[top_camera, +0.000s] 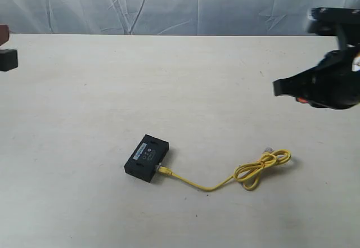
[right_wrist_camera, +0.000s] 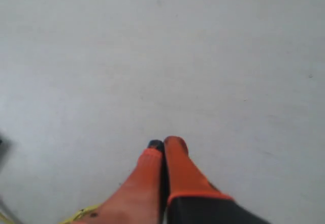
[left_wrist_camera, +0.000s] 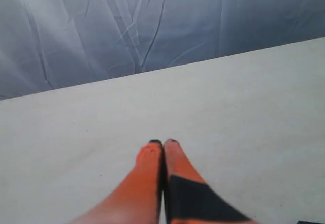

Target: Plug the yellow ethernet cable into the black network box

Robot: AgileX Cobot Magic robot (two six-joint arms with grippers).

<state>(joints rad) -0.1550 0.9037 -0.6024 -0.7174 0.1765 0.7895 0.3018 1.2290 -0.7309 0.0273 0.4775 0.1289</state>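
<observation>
black network box with a white label strip and small white marks, too small to read

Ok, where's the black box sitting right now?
In the exterior view the black box lies on the table, left of centre toward the bottom, with one end of the yellow cable at its right edge.

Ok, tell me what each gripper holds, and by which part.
Nothing. The left gripper and right gripper are both shut and empty; the yellow ethernet cable lies on the table.
</observation>
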